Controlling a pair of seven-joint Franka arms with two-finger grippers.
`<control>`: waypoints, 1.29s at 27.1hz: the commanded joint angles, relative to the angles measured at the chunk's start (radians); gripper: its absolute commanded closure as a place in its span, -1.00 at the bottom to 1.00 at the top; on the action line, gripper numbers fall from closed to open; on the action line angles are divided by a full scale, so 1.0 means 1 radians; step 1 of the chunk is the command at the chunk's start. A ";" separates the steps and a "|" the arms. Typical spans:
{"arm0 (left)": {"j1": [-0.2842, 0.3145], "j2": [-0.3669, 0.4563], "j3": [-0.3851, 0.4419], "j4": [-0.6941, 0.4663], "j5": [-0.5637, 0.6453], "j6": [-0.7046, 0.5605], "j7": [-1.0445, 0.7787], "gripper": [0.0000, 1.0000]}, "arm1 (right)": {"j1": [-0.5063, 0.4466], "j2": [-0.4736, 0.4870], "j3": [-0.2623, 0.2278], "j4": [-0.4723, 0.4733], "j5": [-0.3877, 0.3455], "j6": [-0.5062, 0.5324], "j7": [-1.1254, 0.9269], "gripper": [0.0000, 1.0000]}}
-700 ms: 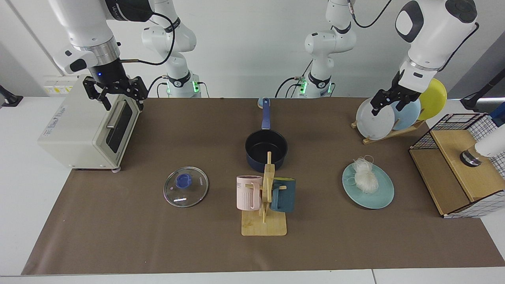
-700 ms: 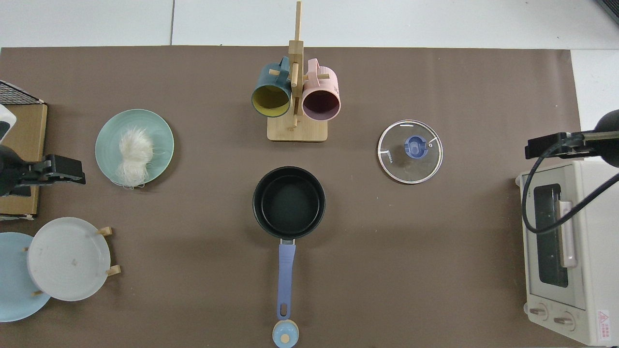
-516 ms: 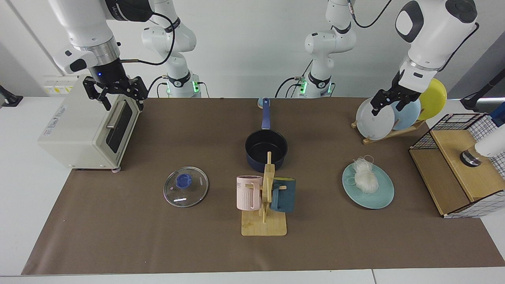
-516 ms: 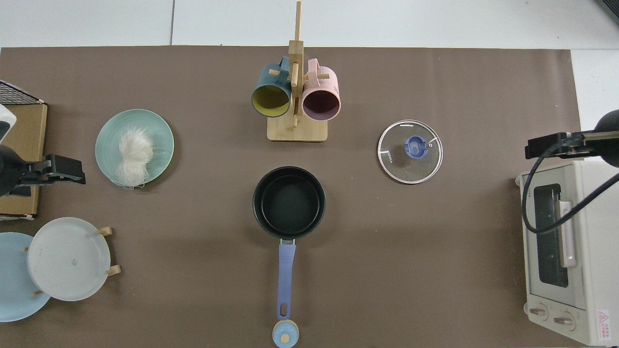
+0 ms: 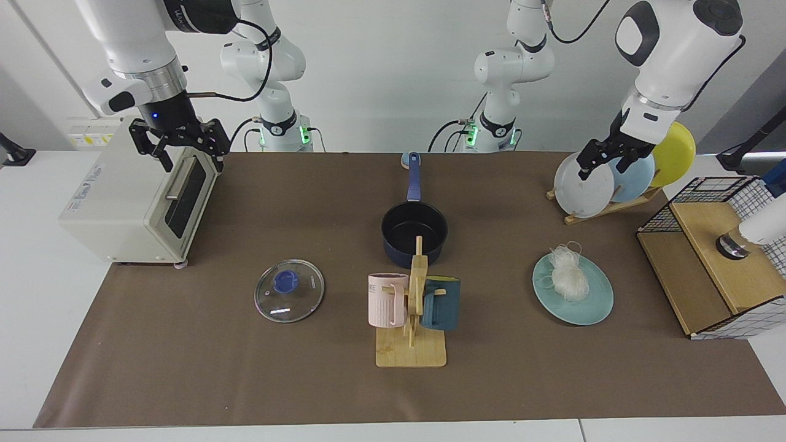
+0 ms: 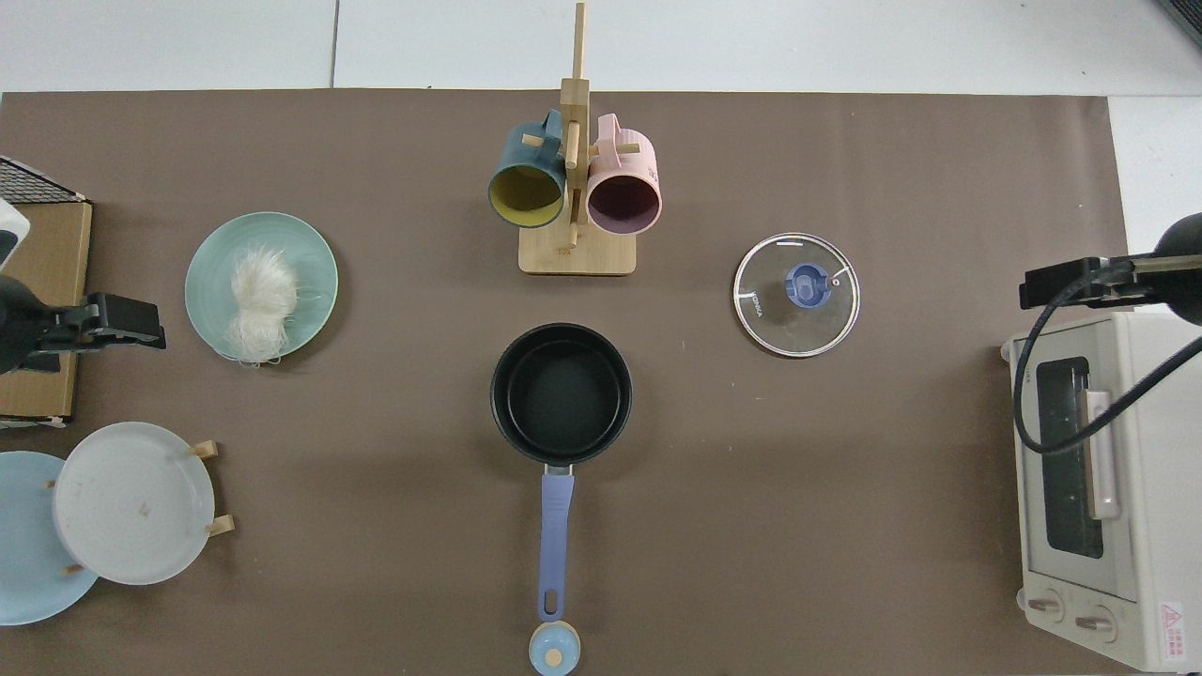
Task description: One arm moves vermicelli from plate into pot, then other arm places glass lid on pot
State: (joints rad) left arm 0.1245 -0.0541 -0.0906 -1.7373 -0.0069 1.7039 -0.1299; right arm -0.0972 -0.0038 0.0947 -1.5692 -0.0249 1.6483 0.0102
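Two grippers empty, fingers spread. Left gripper point(image 5: 603, 161) hangs by the plate rack point(image 5: 605, 205), nearer the vermicelli point(image 5: 567, 273), which sits on the plate point(image 5: 588, 308) below and toward the camera. Pot point(image 5: 414, 230) mid-table, empty; mug stand point(image 5: 411, 319) close before it. Right gripper point(image 5: 179, 143) waits over the toaster oven point(image 5: 132, 199), lid point(image 5: 289, 290) flat nearby.

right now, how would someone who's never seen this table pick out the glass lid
Start at the wooden mug stand in the middle of the brown mat. In the facing view, the glass lid lies flat on the mat between that stand and the white toaster oven. It is the only see-through disc there, with a metal rim and a blue knob, unlike the black-lined pot.
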 commanded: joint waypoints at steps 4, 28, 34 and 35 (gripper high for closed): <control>0.012 0.054 0.020 0.013 0.007 0.121 0.032 -1.00 | -0.010 -0.010 0.002 -0.012 0.022 0.001 -0.021 -1.00; 0.017 0.433 0.006 0.150 0.018 0.255 0.013 -1.00 | -0.010 -0.010 0.002 -0.012 0.022 0.001 -0.021 -1.00; -0.009 0.491 -0.003 0.142 0.019 0.280 -0.017 -1.00 | -0.010 -0.010 0.002 -0.012 0.022 0.001 -0.021 -1.00; -0.011 0.499 -0.014 0.140 0.022 0.281 -0.017 -1.00 | -0.010 -0.010 0.002 -0.012 0.022 0.001 -0.021 -1.00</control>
State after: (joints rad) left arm 0.1304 0.3979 -0.0939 -1.6288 -0.0067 1.9767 -0.1247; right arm -0.0972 -0.0038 0.0947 -1.5692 -0.0249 1.6483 0.0102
